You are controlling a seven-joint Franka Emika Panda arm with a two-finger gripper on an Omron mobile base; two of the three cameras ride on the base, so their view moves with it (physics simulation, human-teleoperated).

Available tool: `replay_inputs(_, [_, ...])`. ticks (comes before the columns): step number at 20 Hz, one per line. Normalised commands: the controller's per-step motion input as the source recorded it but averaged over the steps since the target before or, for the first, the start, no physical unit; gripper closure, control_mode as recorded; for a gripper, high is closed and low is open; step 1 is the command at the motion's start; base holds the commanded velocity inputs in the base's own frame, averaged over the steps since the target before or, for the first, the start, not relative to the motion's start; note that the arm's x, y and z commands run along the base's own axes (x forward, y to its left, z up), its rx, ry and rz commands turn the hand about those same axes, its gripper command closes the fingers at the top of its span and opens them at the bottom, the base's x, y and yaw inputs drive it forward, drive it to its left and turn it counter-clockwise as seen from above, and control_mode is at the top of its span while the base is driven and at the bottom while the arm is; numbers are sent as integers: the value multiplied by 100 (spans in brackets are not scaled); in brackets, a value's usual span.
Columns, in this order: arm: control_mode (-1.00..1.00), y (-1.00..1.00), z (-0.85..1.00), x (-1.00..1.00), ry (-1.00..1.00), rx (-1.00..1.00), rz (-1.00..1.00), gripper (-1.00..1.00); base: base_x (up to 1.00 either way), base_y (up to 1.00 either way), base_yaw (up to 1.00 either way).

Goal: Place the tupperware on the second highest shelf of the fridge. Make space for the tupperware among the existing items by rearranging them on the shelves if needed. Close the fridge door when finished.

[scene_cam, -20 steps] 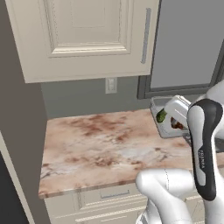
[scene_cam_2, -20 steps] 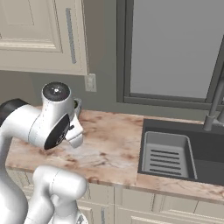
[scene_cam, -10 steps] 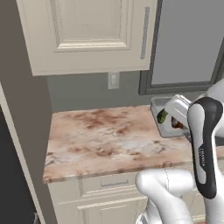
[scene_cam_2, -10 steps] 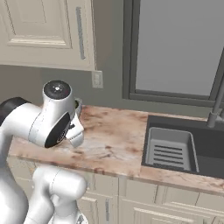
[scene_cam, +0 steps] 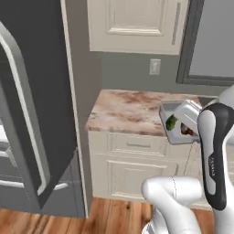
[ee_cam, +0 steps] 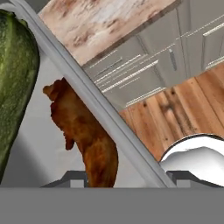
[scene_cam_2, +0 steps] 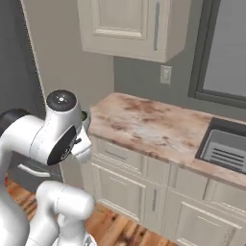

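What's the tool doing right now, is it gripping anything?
Tool: shut on the tupperware, carried in the air beside the counter edge.

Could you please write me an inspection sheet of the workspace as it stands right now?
Surface: marbled brown counter, bare where it shows.
Job's things: tupperware held up off the counter at the arm's end, a green and a brown-red food piece inside; fridge at the left, its door with a long pale handle.
Clutter: nothing seen.
Grippers: gripper shut on the tupperware's rim.
Cables: nothing seen.
Surroundings: cream wall cabinet, wall outlet, window, sink, lower cabinets, wood floor.
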Motion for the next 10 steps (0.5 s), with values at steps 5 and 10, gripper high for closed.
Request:
replay_inputs(5, [100,0,0,0,0,0,0,100,-85,-5,68])
replay_inputs(10, [100,0,0,0,0,0,0,100,-29,20,73])
